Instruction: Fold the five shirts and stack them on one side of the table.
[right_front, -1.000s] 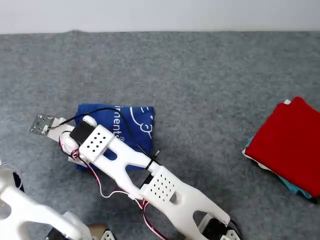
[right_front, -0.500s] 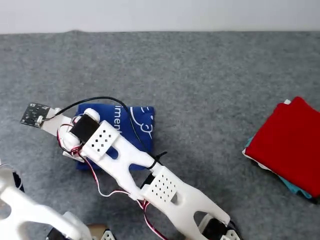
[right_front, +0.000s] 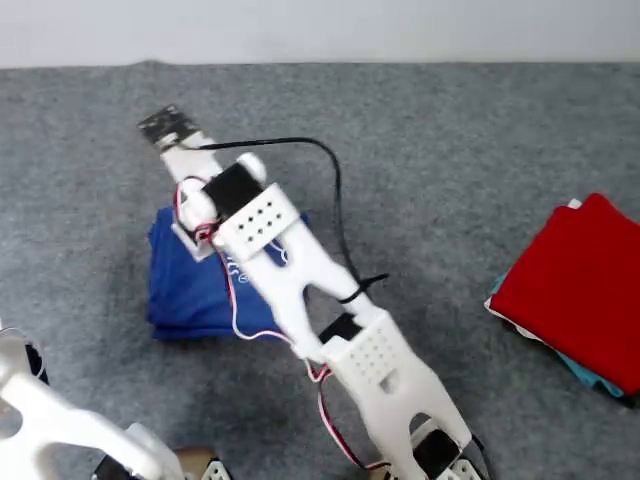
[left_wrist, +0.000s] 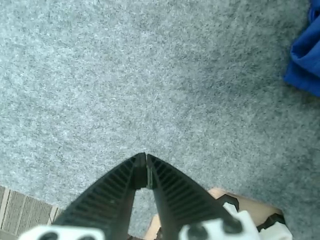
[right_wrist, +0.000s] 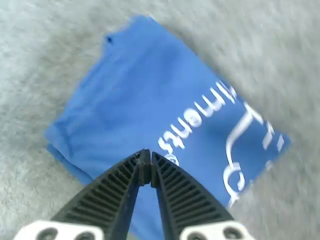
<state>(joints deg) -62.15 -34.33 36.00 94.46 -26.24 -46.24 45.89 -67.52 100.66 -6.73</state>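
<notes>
A folded blue shirt (right_front: 190, 285) with white print lies on the grey table at the left. My right arm (right_front: 262, 220) stretches from the near edge across the shirt's far right part. In the right wrist view my right gripper (right_wrist: 145, 161) is shut and empty, held above the blue shirt (right_wrist: 150, 95). My left gripper (left_wrist: 146, 162) is shut with nothing in it, over bare grey carpet, with a corner of the blue shirt (left_wrist: 306, 57) off to one side. At the right edge, a folded red shirt (right_front: 580, 285) tops a stack.
Under the red shirt a teal layer (right_front: 592, 378) and a bit of white (right_front: 572, 205) stick out. The left arm's white base (right_front: 55, 425) sits at the near left corner. Grey carpet (right_front: 430, 160) covers the middle and back of the table.
My right arm has swung away from the blue shirt's left edge toward the far side and risen, uncovering most of the shirt. The shirt stays folded in place.
</notes>
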